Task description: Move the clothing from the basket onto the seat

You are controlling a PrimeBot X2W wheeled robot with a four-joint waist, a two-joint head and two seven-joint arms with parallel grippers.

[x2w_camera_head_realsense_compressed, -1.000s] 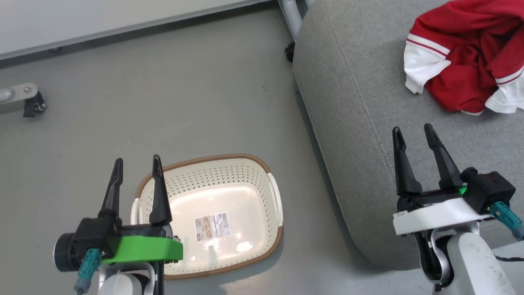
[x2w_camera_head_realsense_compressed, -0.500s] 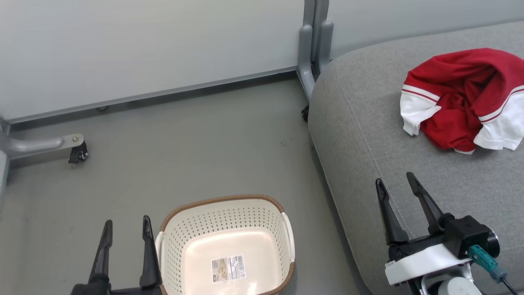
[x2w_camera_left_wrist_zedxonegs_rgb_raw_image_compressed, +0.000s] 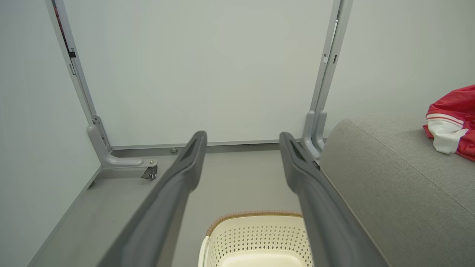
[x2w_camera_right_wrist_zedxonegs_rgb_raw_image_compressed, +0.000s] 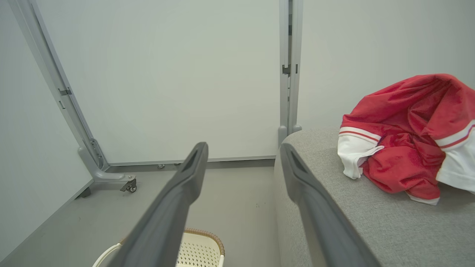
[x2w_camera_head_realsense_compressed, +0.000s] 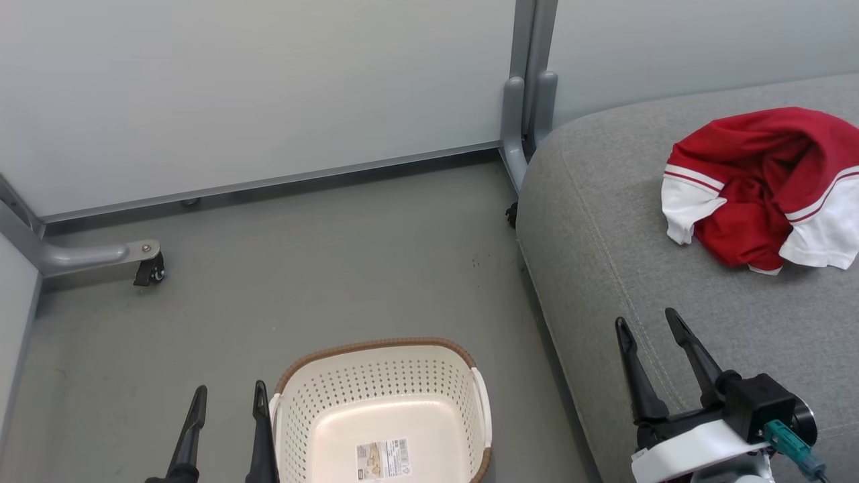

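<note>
Nearest, along the bottom edge of the head view, at lower left: left gripper [x2w_camera_head_realsense_compressed: 229, 390], two long dark tapered fingers spread apart, gripping nothing, in the picture just left of the basket [x2w_camera_head_realsense_compressed: 376, 344]. At lower right: right gripper [x2w_camera_head_realsense_compressed: 645, 318], likewise released, matte black fingers parted in a narrow V in front of the near part of the seat [x2w_camera_head_realsense_compressed: 604, 268], with a white housing [x2w_camera_head_realsense_compressed: 684, 449] and a teal plug [x2w_camera_head_realsense_compressed: 788, 443] below them.

Bottom centre, the basket: cream-white plastic, rounded-rectangular, walls dotted with rows of small holes, brown woven-look rim, white handle on the right side, glossy smooth bottom with a paper label [x2w_camera_head_realsense_compressed: 382, 459] stuck flat. Standing on the floor [x2w_camera_head_realsense_compressed: 302, 268], matte grey and faintly speckled, near the seat's edge but apart from it.

Right half, the seat: grey upholstery, coarse weave, rounded corner, a stitched seam running along the edge. Farther up, at upper right: the clothing [x2w_camera_head_realsense_compressed: 751, 168], lying on the seat, well apart from the basket and from both grippers. Bright red soft fabric, bunched and folded, white sleeve panels with thin red-and-white stripes.

Farthest: pale smooth wall panels [x2w_camera_head_realsense_compressed: 268, 100], a grey metal post [x2w_camera_head_realsense_compressed: 527, 100] by the seat's far corner, a small black caster [x2w_camera_head_realsense_compressed: 149, 272] under a metal foot at left. Open floor between basket and panels, and open cushion between right gripper and clothing.
</note>
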